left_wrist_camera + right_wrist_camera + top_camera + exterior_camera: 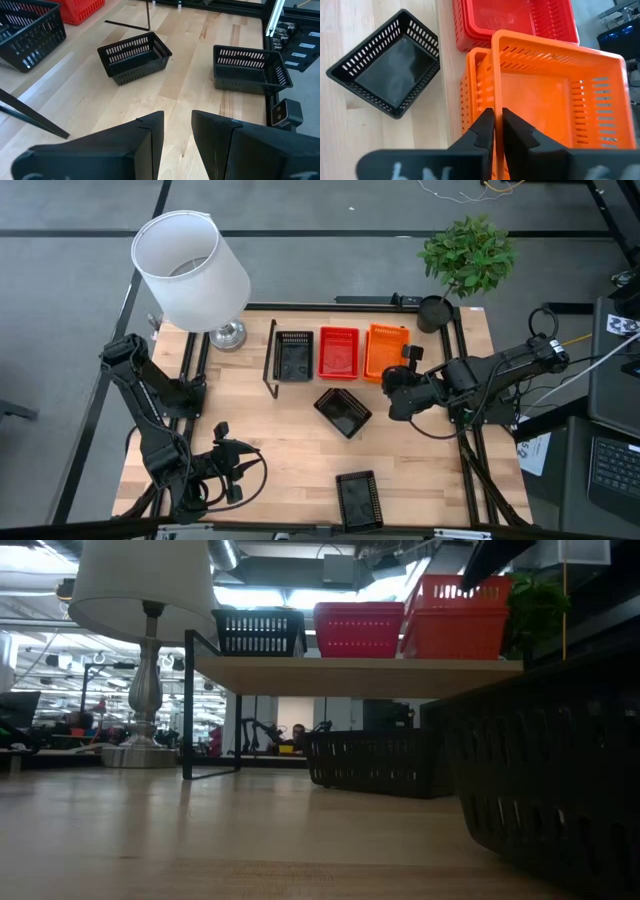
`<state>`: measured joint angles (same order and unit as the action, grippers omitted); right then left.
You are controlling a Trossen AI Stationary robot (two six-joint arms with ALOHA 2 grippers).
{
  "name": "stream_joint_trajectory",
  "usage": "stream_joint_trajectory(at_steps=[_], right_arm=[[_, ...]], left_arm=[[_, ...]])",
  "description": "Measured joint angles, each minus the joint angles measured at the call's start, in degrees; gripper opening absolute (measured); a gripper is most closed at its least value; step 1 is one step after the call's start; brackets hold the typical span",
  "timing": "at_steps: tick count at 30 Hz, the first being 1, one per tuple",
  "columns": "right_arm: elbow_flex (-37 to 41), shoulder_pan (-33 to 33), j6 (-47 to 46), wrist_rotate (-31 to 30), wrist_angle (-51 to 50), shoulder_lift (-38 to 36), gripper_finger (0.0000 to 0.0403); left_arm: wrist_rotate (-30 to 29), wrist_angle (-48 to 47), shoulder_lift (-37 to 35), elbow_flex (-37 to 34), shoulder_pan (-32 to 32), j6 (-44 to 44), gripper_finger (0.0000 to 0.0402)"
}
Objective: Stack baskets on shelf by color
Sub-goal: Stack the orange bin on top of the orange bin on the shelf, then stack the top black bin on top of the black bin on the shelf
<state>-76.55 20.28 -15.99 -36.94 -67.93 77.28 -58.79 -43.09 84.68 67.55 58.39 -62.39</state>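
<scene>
Right tool (497, 122) at shelf's right end, fingers narrow, pinching near rim of top orange basket (555, 95), which sits tilted on the orange stack (386, 350). Shelf (360, 673) also carries red baskets (338, 351) in middle, one black basket (294, 355) at left. Two more black baskets on desk (270, 440): one (343, 411) just in front of shelf, one (359, 499) at near edge. Left tool (177, 132) waits near-left, partly open, empty.

Tabletop (280, 455) was pale, matt wood with visible grain. Baskets were perforated plastic: orange basket (560, 95) slightly glossy, black basket (134, 57) duller. Lamp base (140, 715) looked like polished metal; shade (190, 265) possibly cloth.
</scene>
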Motion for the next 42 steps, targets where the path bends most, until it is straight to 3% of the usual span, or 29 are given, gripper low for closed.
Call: stream_joint_trajectory(at_steps=[11,16,18,24,26,34,39,42], right_arm=[[-0.37,-0.29,-0.12,0.21,-0.18,-0.02,0.0113],[-4.74,-0.27,0.01,1.69,-0.16,-0.02,0.0142],[-7.92,-0.05,-0.8,5.44,0.19,-0.05,0.0146],[-12.9,2.32,-9.73,26.42,3.08,-0.13,0.0148],[-12.58,3.84,-12.96,28.9,3.36,-0.13,0.0148],[-0.54,10.88,-25.55,24.65,9.49,-0.06,0.0148],[12.88,13.56,-27.41,24.11,28.8,0.0,0.0148],[19.55,13.88,-27.27,20.58,44.04,0.81,0.0149]], left_arm=[[0.01,0.02,0.0,0.0,0.0,0.0,0.0092],[0.01,0.02,0.0,0.0,0.0,0.0,0.0092],[0.01,0.02,0.0,0.0,0.0,0.0,0.0092],[0.01,0.02,0.0,0.0,0.0,0.0,0.0092],[0.01,0.03,0.0,0.0,0.0,0.0,0.0092],[0.01,0.04,0.0,0.0,0.0,0.0,0.0092],[0.0,0.02,0.0,0.0,0.0,0.0,0.0092],[0.01,0.02,0.0,0.0,0.0,0.0,0.0092]])
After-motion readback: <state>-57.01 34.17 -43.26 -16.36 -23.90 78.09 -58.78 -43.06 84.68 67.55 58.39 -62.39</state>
